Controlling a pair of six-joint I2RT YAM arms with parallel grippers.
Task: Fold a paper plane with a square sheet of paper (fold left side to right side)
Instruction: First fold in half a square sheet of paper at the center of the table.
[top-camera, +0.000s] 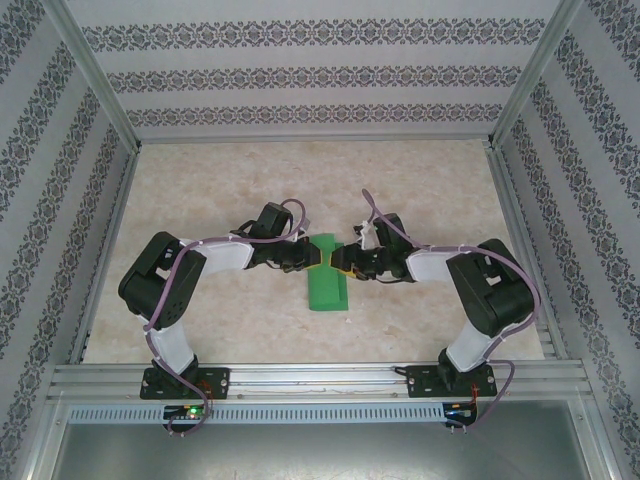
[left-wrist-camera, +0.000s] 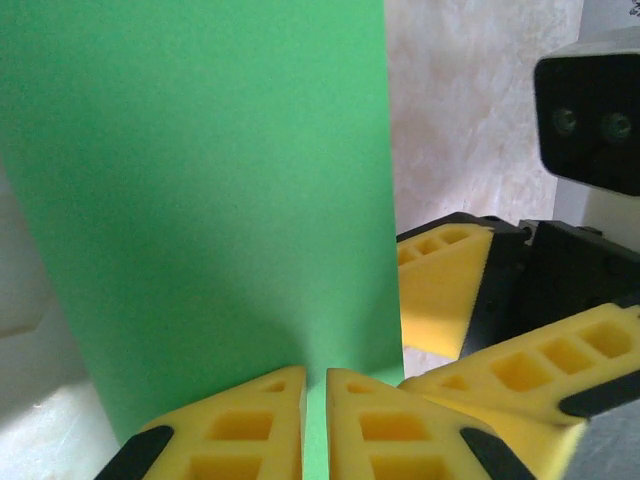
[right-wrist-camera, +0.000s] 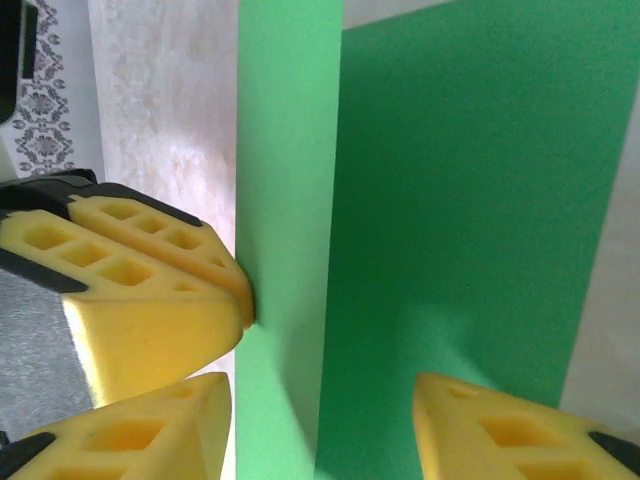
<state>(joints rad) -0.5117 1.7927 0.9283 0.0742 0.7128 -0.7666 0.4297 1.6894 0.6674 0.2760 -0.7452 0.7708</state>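
inside right gripper (right-wrist-camera: 322, 388), an upright paper flap (right-wrist-camera: 288, 180)

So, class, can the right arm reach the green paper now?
Probably yes: the right gripper is open with a fold of the green paper between its fingers; the left gripper sits alongside, not blocking.

Marbled beige tabletop (top-camera: 200, 180), patterned walls (top-camera: 300, 80), aluminium frame rail (top-camera: 320, 378)
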